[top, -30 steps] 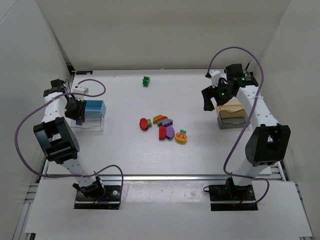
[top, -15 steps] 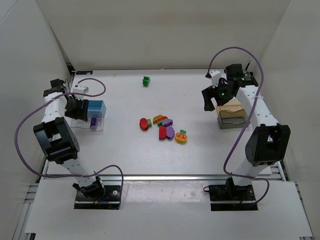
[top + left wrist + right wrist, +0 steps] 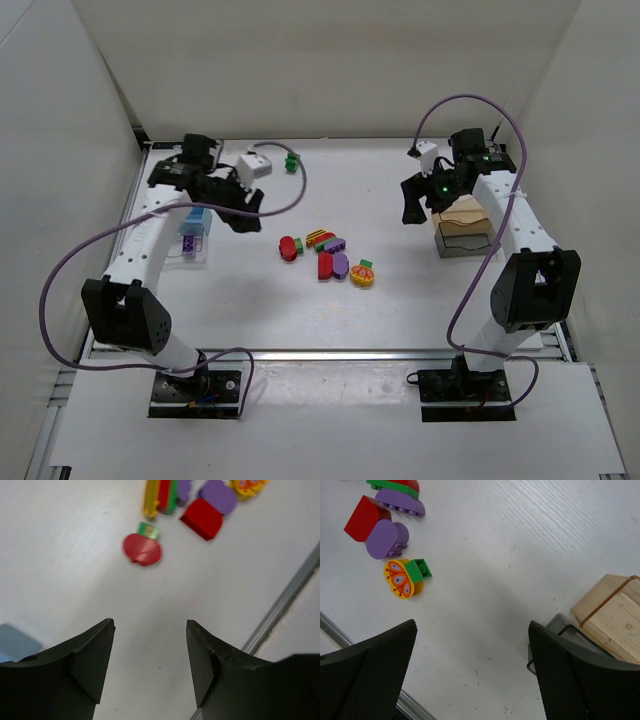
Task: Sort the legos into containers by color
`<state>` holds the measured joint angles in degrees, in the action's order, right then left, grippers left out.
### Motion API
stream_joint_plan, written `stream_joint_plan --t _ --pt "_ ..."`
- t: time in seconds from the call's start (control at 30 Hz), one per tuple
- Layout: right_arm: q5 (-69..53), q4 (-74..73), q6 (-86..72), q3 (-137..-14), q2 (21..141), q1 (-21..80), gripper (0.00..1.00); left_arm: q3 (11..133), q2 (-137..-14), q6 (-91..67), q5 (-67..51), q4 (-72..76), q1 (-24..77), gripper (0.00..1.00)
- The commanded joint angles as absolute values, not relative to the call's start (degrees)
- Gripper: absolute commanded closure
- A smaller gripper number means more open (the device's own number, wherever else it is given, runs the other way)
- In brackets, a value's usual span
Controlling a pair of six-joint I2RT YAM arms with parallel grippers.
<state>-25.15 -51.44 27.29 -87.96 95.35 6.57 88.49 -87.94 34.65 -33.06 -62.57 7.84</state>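
Legos (image 3: 326,265): glossy rounded plastic blocks, clustered; left end effector (image 3: 150,630), right end effector (image 3: 472,630) both spread, empty.

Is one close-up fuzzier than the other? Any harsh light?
Left wrist view: the red round block and its neighbours look soft-edged. Right wrist view: sharp, the yellow block shows its printed pattern, the table its grain. Top view: even light, faint soft shadows, no glare.
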Motion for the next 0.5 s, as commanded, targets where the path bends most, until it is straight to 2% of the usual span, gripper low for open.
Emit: stream_joint_plan --t 0.0,0.07,0.37,0.47 --pt "-30.0 -53.7 28.9 -87.9 93.0 7.1 0.05 85.3 -87.2 33.5 -32.8 -62.2 14.3 0.3" --pt "-29.7 -53.6 28.7 -87.1 92.8 7.1 0.05 84.3 -88.1 32.3 -31.7 -59.2 17.6 0.3" --pt "-27.6 -52.6 27.9 -84.5 90.8 7.1 0.05 83.9 -97.7 21.2 -11.2 -46.5 27.5 0.33" --pt "-26.5 -52.6 28.2 -84.6 90.7 7.1 0.05 83.0 -99.6 21.5 -12.2 -45.1 27.6 0.32"
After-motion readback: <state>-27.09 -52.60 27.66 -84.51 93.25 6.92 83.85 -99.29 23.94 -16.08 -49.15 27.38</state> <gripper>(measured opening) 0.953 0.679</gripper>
